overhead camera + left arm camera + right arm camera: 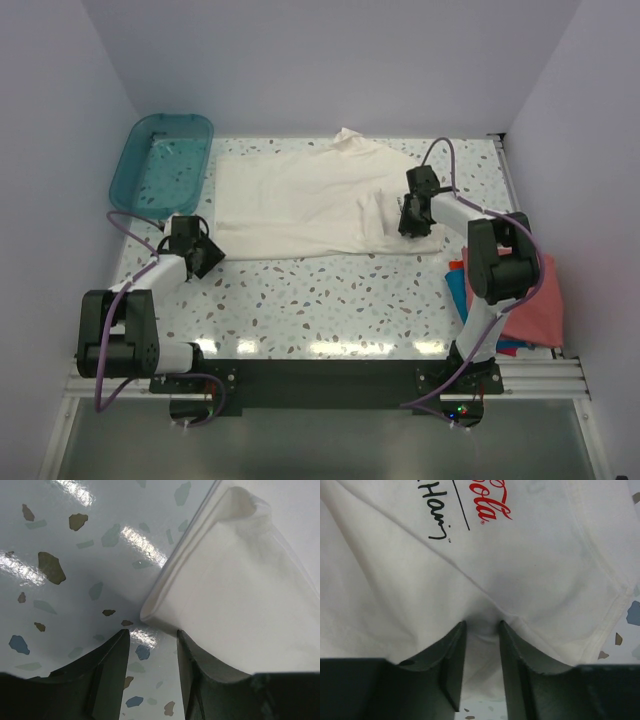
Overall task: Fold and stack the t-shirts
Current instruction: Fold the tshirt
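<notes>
The cream-white shirt (pixel 300 200) with red and black print lies spread flat at the middle back of the table. My left gripper (pixel 152 632) is open and low over the table, its tips just short of the shirt's near-left corner (pixel 150 614); in the top view the left gripper (pixel 205 255) sits at that corner. My right gripper (pixel 482 625) is closing on a puckered fold of the cream-white shirt (pixel 485 580) near its right edge; in the top view the right gripper (pixel 412 215) is beside a folded-in sleeve. The salmon-red shirt (pixel 535 300) lies crumpled over the blue shirt (pixel 458 285) at the right.
A translucent teal tub (pixel 160 160) stands at the back left corner. White walls close the table on the left, back and right. The terrazzo table top (pixel 320 300) shows bare in front of the shirt.
</notes>
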You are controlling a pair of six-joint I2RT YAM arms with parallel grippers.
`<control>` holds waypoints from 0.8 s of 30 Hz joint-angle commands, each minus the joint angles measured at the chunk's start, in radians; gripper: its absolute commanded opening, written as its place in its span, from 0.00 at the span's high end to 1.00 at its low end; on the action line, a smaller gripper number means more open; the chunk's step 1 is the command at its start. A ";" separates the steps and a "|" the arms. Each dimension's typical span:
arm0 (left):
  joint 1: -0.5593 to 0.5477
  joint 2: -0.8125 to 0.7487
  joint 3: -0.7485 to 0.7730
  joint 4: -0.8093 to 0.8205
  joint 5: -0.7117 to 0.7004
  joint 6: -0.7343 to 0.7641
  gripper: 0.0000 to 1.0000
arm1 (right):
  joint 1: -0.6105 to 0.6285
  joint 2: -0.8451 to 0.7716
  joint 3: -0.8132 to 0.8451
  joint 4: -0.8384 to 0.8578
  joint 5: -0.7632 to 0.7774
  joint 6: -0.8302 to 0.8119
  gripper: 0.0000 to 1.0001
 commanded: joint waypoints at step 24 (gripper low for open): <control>0.012 -0.007 0.013 -0.044 -0.041 -0.019 0.96 | -0.092 -0.233 -0.136 -0.023 0.148 0.084 1.00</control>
